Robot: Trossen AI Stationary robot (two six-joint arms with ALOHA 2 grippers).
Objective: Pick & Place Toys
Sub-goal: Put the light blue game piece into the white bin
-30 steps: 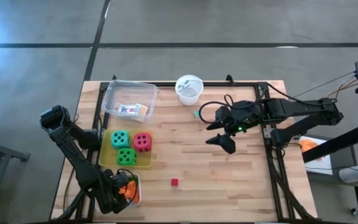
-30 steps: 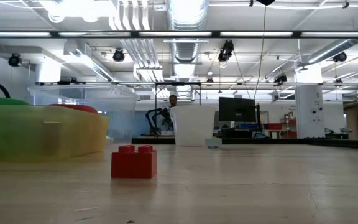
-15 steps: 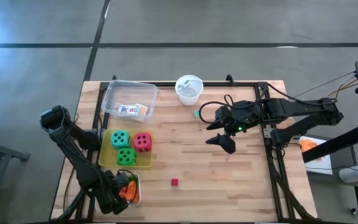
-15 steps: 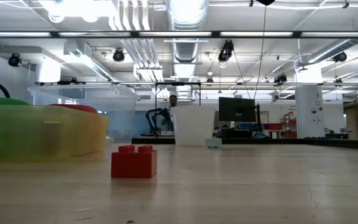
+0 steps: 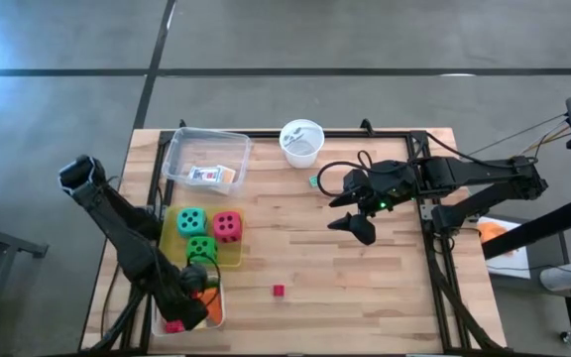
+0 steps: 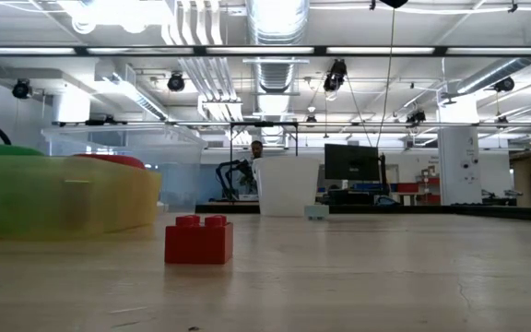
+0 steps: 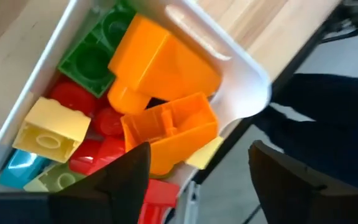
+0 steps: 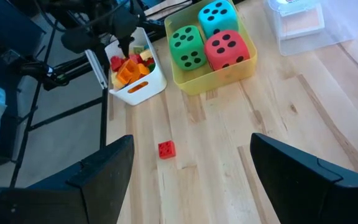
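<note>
Several bright blocks fill the white tray (image 5: 220, 309) at the table's near left: orange (image 7: 166, 68), green (image 7: 95, 56), yellow (image 7: 51, 127), red (image 7: 107, 121). My left gripper (image 7: 194, 186) hangs open just above them, touching none; the high view shows it over the tray (image 5: 188, 297). A single red block (image 5: 279, 291) sits on the bare wood near the front edge. A small teal block (image 5: 313, 181) lies by the right arm. My right gripper (image 5: 361, 226) waits open, high over the table's right half.
A yellow tray (image 5: 238, 260) holds a teal, a red and a green die. Behind it a clear tray (image 5: 178, 157) holds card packs, and a white cup (image 5: 301, 142) stands at the far edge. Bare wood lies between the red block and the right arm.
My left gripper has risen from among the blocks in the white tray and drawn a little toward the far edge. A red block now shows at the tray's near end, where the arm stood before.
</note>
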